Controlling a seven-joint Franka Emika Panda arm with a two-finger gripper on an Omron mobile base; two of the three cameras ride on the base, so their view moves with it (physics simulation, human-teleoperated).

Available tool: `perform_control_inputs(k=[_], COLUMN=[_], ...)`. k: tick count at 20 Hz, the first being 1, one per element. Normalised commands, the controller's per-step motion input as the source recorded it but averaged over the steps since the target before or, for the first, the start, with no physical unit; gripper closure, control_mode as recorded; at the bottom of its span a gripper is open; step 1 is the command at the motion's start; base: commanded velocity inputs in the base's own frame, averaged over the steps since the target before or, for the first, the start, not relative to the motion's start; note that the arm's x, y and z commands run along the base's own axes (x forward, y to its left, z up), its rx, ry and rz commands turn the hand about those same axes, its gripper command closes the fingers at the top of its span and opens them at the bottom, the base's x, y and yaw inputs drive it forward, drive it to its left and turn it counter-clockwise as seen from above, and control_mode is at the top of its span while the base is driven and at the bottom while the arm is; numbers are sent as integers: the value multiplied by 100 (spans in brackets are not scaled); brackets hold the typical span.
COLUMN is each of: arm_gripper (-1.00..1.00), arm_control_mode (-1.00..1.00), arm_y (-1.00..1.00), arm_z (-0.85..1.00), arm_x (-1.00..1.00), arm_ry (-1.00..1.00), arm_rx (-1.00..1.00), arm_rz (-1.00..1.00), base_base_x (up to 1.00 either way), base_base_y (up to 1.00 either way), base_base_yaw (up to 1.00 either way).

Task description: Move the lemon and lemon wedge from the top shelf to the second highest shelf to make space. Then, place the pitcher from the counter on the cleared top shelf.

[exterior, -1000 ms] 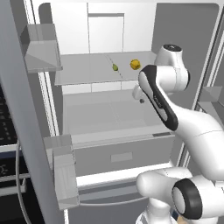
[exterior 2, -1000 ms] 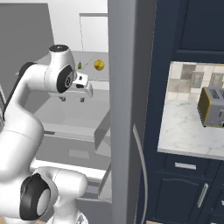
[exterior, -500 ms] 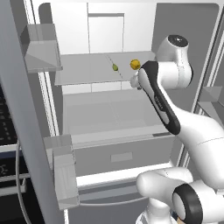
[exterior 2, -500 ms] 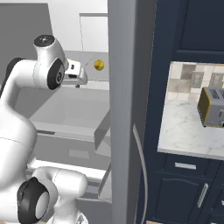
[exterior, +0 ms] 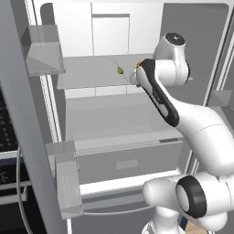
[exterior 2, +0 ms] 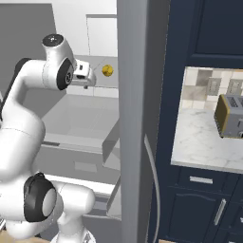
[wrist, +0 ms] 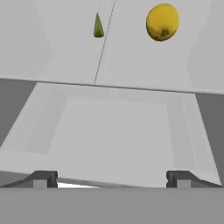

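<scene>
On the fridge's top shelf (exterior: 87, 75) lie a yellow lemon (wrist: 162, 22) and, to its left, a small green lemon wedge (wrist: 98, 26). The wedge (exterior: 120, 70) sits mid-shelf; just a sliver of the lemon (exterior: 137, 65) peeks past my forearm. From the right base view the lemon (exterior 2: 107, 70) is in plain sight, with my gripper (exterior 2: 86, 83) short of it at the shelf's front. My gripper (wrist: 111, 179) is open and holds nothing, its fingertips (wrist: 41, 178) spread wide. It looks over the second shelf (wrist: 113, 135). The pitcher is out of view.
The fridge's left door (exterior: 27, 137) stands open with bins (exterior: 43, 55) on its inner side. The right door edge (exterior 2: 137, 118) cuts across the right base view. A drawer (exterior: 123, 160) sits under the second shelf. A toaster (exterior 2: 230, 116) stands on the counter to the right.
My arm has risen and the hand has climbed to the front of the top shelf, closer to the lemon. The fruit has not moved.
</scene>
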Motion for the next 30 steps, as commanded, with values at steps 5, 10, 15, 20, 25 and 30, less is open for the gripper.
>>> perform_control_inputs(k=[5, 10, 15, 20, 25, 30], arm_gripper=[-100, -100, -100, -100, -100, -100], arm_control_mode=[-100, -100, -100, -100, -100, -100], arm_y=[19, 37, 35, 5, 0, 0], arm_z=[0, -11, -13, -9, -9, -20], arm_x=[85, 79, 68, 61, 60, 63], arm_ry=[0, 0, 0, 0, 0, 0], arm_rx=[3, 0, 0, 0, 0, 0], arm_rz=[0, 0, 0, 0, 0, 0], base_base_x=[0, 0, 0, 0, 0, 0], base_base_y=[0, 0, 0, 0, 0, 0], base_base_yaw=[0, 0, 0, 0, 0, 0])
